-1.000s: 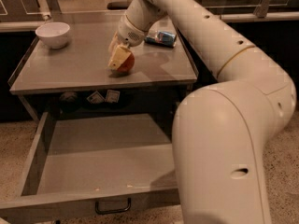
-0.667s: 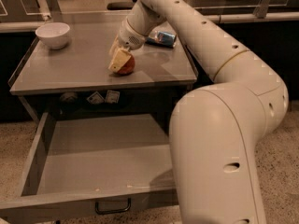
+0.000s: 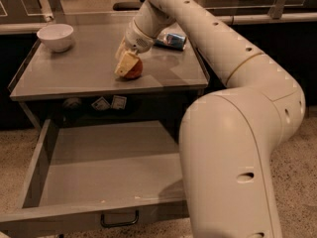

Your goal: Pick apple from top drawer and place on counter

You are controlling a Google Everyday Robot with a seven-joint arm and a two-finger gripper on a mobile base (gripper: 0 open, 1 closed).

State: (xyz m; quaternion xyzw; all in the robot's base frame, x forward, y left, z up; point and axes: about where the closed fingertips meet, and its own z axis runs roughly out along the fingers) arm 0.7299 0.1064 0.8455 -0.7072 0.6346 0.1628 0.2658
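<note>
The small red and yellowish apple sits on the grey metal counter, near its front middle. My gripper reaches down from the cream arm and is opening at the apple, with one pale finger covering the apple's left side. The apple's underside looks to be touching the counter. The top drawer is pulled wide open below the counter, with nothing in it. Its small black handle shows at the front.
A white bowl stands at the counter's back left. A crushed blue can lies at the back right, behind my wrist. My large arm body fills the right side, next to the drawer. Dark cabinets stand behind.
The gripper and the apple stay at nearly the same spot on the counter. The arm has shifted only slightly.
</note>
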